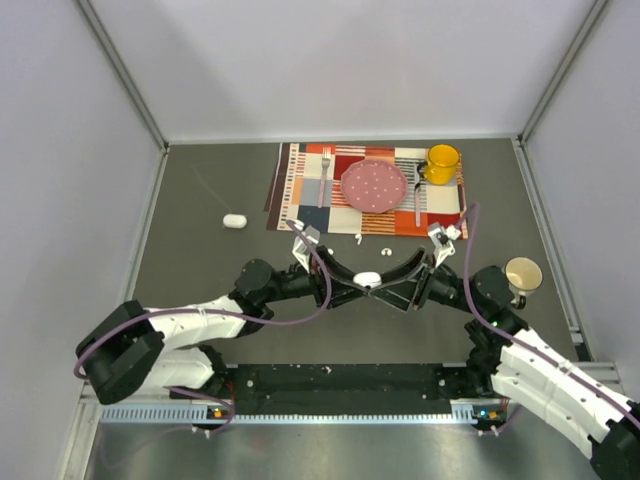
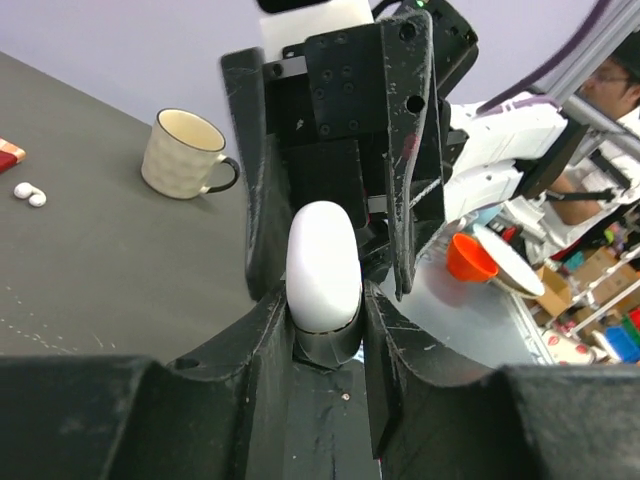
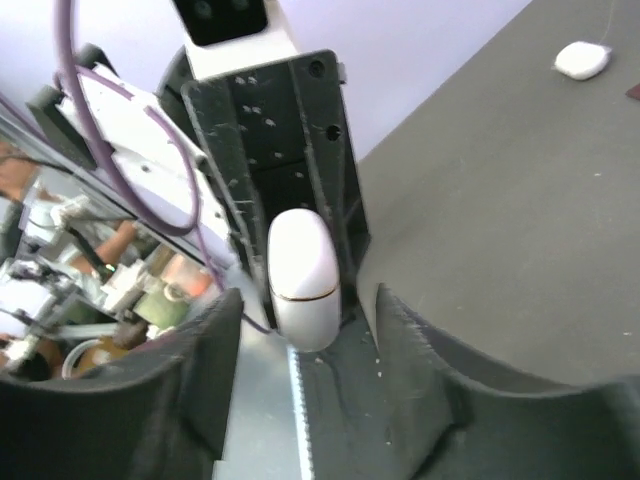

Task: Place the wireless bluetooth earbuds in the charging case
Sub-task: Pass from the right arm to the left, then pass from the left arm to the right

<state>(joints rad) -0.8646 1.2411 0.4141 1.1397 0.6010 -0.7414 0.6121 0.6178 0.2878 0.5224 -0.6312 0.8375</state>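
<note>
A white pebble-like charging case (image 1: 368, 279), lid closed, hangs above the table between my two grippers, which meet tip to tip. My left gripper (image 1: 361, 284) is shut on it; in the left wrist view both fingers press the sides of the case (image 2: 323, 262). My right gripper (image 1: 378, 283) is open around the same case (image 3: 303, 278), with a gap on each side. Two tiny white earbuds (image 1: 357, 238) (image 1: 386, 251) lie on the table beyond the grippers, near the placemat's front edge. The left wrist view shows earbuds (image 2: 28, 193) far left.
A second white case (image 1: 234, 221) lies at the left. A striped placemat (image 1: 290, 190) at the back holds a pink plate (image 1: 374, 185), a fork, a knife and a yellow mug (image 1: 441, 164). A beige mug (image 1: 523, 274) stands beside the right arm.
</note>
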